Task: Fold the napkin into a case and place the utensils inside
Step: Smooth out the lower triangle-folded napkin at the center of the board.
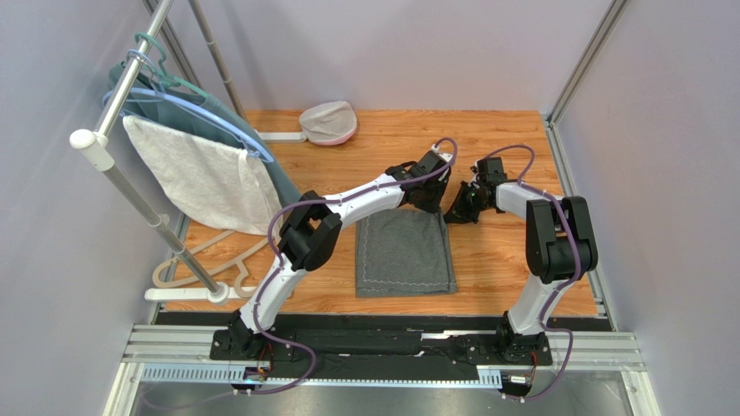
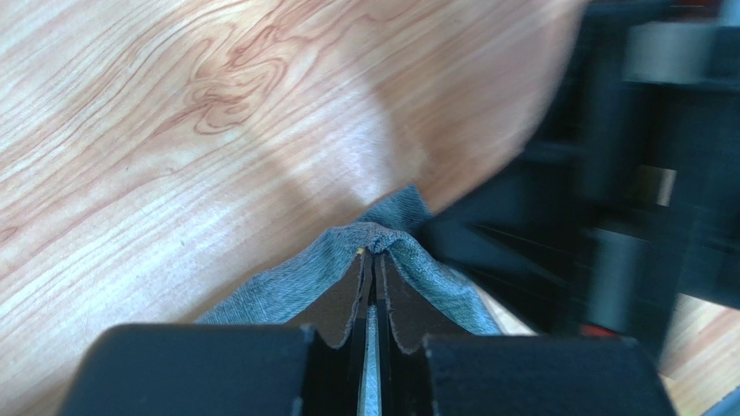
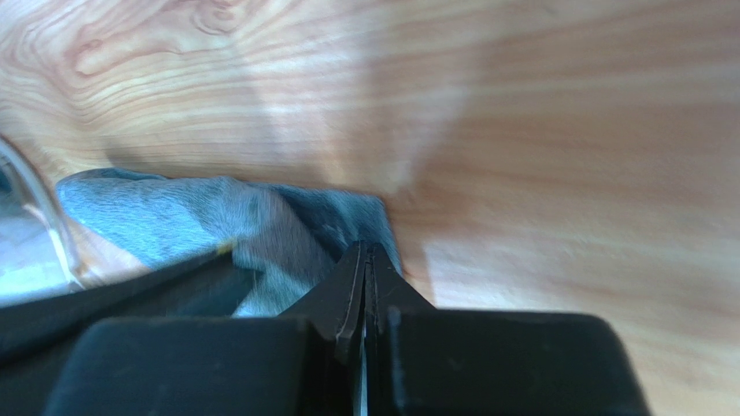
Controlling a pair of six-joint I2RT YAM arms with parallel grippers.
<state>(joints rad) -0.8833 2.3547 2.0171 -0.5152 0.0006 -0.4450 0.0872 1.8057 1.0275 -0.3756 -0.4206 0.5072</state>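
Pinching the napkin, left gripper and right gripper hide its corners.

R gripper pinches napkin corner — wood table.

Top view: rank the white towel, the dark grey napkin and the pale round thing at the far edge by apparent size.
1. white towel, though it hangs nearer the camera, so its lead is unsure.
2. napkin.
3. pale round thing, clearly smallest.
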